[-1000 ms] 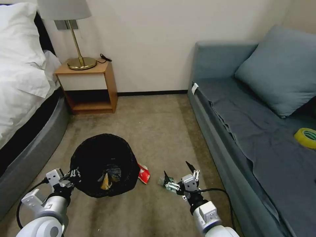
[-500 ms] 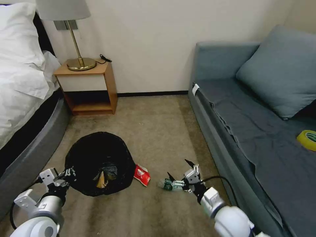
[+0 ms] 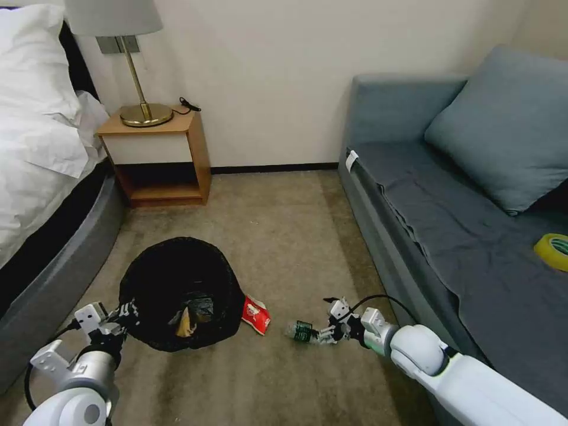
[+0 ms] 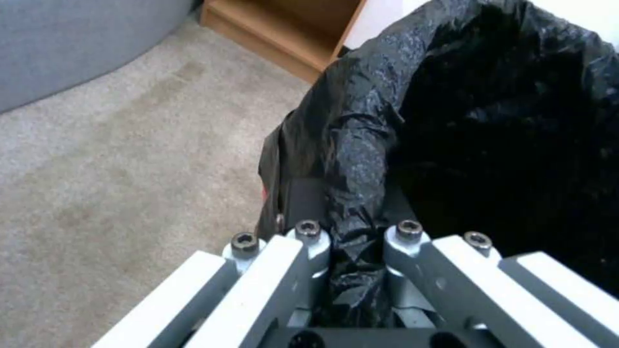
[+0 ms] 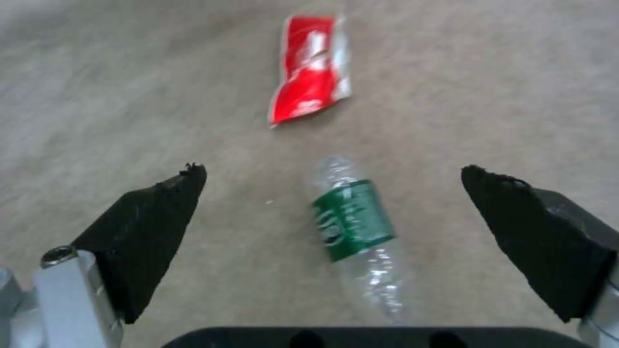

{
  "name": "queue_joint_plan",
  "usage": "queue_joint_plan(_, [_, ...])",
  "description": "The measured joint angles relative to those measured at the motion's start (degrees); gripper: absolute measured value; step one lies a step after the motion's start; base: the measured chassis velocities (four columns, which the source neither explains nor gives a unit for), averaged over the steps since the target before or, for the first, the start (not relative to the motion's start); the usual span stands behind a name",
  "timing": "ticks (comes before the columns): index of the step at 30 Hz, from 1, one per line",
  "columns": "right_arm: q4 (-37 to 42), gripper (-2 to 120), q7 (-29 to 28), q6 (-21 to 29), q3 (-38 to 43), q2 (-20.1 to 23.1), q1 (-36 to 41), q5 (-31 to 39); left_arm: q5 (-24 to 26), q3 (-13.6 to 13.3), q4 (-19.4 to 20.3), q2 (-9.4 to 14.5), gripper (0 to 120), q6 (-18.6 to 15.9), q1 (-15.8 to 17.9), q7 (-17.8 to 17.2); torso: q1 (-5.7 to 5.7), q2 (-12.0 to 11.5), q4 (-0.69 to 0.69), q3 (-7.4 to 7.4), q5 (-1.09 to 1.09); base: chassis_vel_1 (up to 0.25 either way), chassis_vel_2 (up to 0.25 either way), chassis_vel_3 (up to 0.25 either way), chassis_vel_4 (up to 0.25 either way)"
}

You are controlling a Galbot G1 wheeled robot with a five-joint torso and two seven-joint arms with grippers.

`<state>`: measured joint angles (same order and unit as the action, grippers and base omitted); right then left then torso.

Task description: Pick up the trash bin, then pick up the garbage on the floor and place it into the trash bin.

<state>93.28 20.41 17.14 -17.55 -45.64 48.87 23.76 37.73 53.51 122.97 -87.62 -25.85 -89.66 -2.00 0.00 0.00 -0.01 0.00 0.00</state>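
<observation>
- you've got tan carpet floor [image 3: 284,236] carrying everything
- red snack packet [image 3: 255,314] lies flat on it
- clear bottle [image 3: 303,331] lies on its side, just beside the packet

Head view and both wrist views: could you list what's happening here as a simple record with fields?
Left gripper: shut on the rim of the trash bin, over its black liner
In the bin: a yellow-brown wrapper
Right gripper: open, low over the carpet, above the clear bottle
Bottle: lying on its side, not gripped
Red packet: on the carpet beside the bin
</observation>
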Motion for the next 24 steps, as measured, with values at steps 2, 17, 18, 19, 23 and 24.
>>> queue_joint_plan(2, [-0.99,100,0.97,0.4,-1.52,-0.22,-1.65,-0.09,0.05,-0.03,-0.07,0.01,4,0.0,0.02,0.0,0.0,0.0,0.01,0.0,0.0,0.0,0.0,0.0,0.0])
queue_joint_plan(17, [-13.49,100,11.06,4.6,-16.65,-3.75,-17.23,-2.39,1.52,1.62,-1.76,0.49,4,0.52,-0.18,1.88,0.0,0.0,0.01,0.0,-0.01,0.0,0.0,0.0,0.0])
queue_joint_plan(18, [-13.49,100,11.06,4.6,-16.65,-3.75,-17.23,-2.39,1.52,1.62,-1.76,0.49,4,0.52,-0.18,1.88,0.0,0.0,0.01,0.0,-0.01,0.0,0.0,0.0,0.0])
queue_joint_plan(19, [-14.47,100,11.4,4.6,-17.61,-4.22,-17.78,-2.42,1.77,1.94,-1.9,0.61,4,0.52,-0.29,1.98,0.0,0.0,0.01,0.0,-0.01,0.0,0.0,0.0,0.0])
queue_joint_plan(23, [-17.86,100,11.69,4.43,-19.57,-6.14,-19.05,-3.48,2.48,2.82,-2.25,1.04,4,0.61,-0.58,2.34,0.0,0.01,0.02,0.0,-0.01,0.0,0.0,0.0,0.0])
queue_joint_plan(24, [-19.52,100,11.7,4.18,-20.15,-6.97,-19.43,-3.91,2.78,3.07,-2.28,1.22,4,0.61,-0.65,2.42,0.0,0.01,0.02,0.0,-0.01,0.0,0.0,0.0,0.0])
